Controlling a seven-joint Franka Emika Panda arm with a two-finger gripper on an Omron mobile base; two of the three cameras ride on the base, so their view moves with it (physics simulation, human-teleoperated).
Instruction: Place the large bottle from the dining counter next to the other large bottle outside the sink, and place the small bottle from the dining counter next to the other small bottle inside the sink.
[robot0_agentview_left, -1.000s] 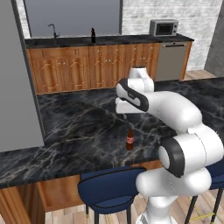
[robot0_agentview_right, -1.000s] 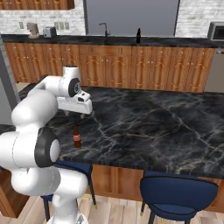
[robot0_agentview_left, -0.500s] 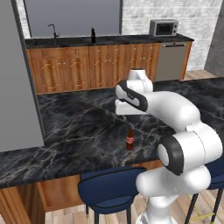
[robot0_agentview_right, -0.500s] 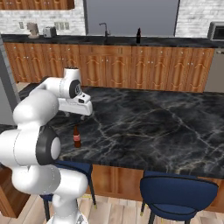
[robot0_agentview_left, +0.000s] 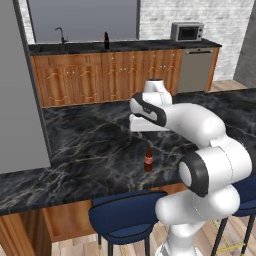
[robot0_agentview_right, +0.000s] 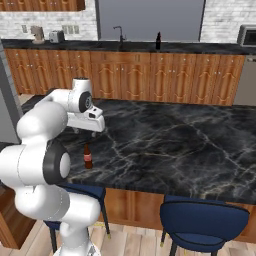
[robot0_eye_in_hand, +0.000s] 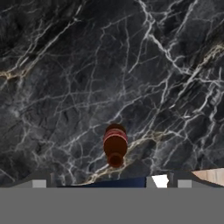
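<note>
**Small bottle waiting near the counter edge**

Small bottle (robot0_agentview_left: 148, 159) upright on the dining counter (robot0_agentview_left: 90, 150), close to the stool-side edge, nothing touching it. Above it, gripper (robot0_agentview_left: 142, 131) hanging with jaws spread wide and empty, probably lining up for a grasp. Far off, other large bottle (robot0_agentview_left: 106, 40) beside the sink (robot0_agentview_left: 55, 47), basins' contents too small to tell.

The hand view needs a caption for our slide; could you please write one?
Looking straight down on the small bottle, upright on the dining counter near its edge.
</note>
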